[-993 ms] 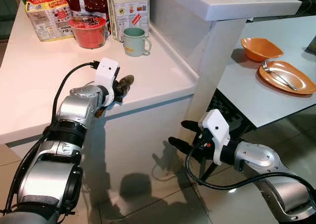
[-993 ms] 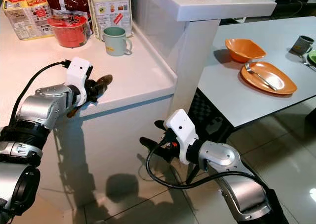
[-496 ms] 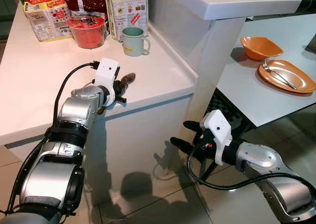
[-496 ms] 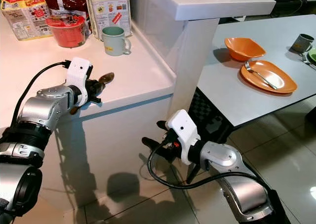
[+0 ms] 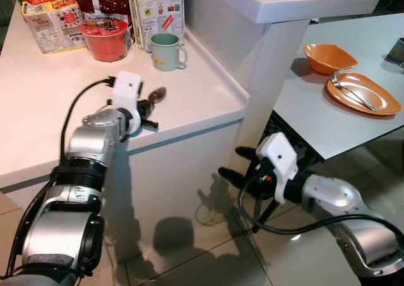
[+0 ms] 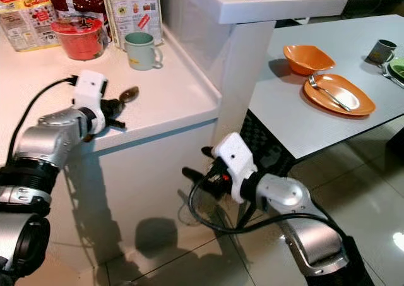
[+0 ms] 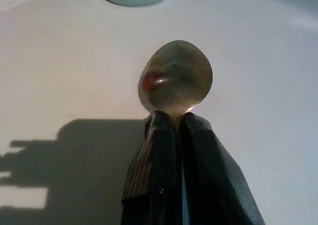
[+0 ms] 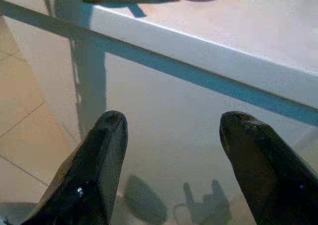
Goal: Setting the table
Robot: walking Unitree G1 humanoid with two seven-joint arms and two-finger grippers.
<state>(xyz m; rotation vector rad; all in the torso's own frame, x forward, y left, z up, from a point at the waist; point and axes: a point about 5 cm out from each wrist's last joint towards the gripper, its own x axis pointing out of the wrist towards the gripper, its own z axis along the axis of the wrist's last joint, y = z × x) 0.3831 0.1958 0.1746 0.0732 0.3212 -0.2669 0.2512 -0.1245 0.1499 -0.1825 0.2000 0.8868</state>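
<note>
We see a white desk carrying a pale green mug, a red tub and printed packets — yellow, dark red, cream. The spoon is dull silver with a red glint, held in ribbed black jaws. On the grey table sit an orange bowl and orange plate — a silver fork on it. Floor tiles are glossy beige.

Bright, sharp frames; hard shadows

Bare counter ahead, mug and packets behind, pillar rightward
</note>
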